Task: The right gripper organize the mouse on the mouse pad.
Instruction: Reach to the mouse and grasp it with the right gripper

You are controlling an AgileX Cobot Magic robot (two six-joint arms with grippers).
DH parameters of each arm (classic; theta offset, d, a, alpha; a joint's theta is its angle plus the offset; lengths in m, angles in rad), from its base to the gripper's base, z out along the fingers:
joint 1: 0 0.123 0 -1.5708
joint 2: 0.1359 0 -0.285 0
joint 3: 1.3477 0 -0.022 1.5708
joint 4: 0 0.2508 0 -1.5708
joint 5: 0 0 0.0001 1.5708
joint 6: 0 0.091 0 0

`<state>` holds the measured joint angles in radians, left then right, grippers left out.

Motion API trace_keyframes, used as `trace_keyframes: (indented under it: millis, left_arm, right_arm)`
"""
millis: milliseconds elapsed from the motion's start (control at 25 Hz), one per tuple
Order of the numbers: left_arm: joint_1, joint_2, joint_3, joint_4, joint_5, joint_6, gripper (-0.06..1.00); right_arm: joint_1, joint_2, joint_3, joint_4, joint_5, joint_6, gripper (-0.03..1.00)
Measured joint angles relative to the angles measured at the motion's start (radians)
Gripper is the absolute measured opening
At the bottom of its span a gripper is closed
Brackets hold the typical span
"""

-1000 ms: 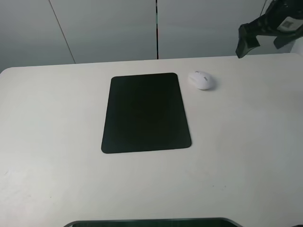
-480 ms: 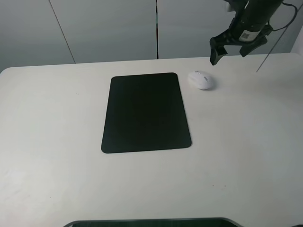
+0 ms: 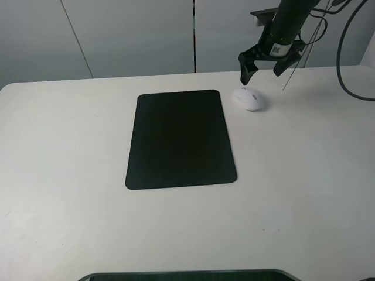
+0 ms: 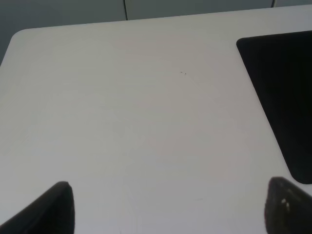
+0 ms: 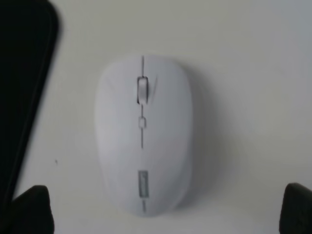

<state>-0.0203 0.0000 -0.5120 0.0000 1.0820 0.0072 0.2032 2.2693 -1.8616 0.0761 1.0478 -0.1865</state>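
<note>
You have: one table (image 3: 304, 175); one mouse pad (image 3: 180, 139) lying flat; one mouse (image 3: 249, 99) on bare table beside the pad's far corner; one right gripper (image 3: 261, 72) above it, jaws spread, empty; one left gripper (image 4: 170, 214), likewise spread.

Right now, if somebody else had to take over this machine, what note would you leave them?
Right gripper: open, jaws wide, hanging just above the mouse, holding nothing.
Left gripper: open and empty, over bare table beside the mouse pad.
Mouse: on the table off the pad's far right corner, apart from it.
Done: right gripper lined up over the mouse.
Left to do: lower, close on the mouse, carry it onto the pad, let go.
</note>
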Motion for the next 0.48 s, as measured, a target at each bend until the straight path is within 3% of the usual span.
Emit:
trace_keyframes:
  millis: [480]
  left_arm:
    - [0.0,0.0,0.0,0.0,0.0,0.0,0.75]
  right_arm:
    - [0.015,0.103,-0.077,0.014,0.014,-0.012,0.7]
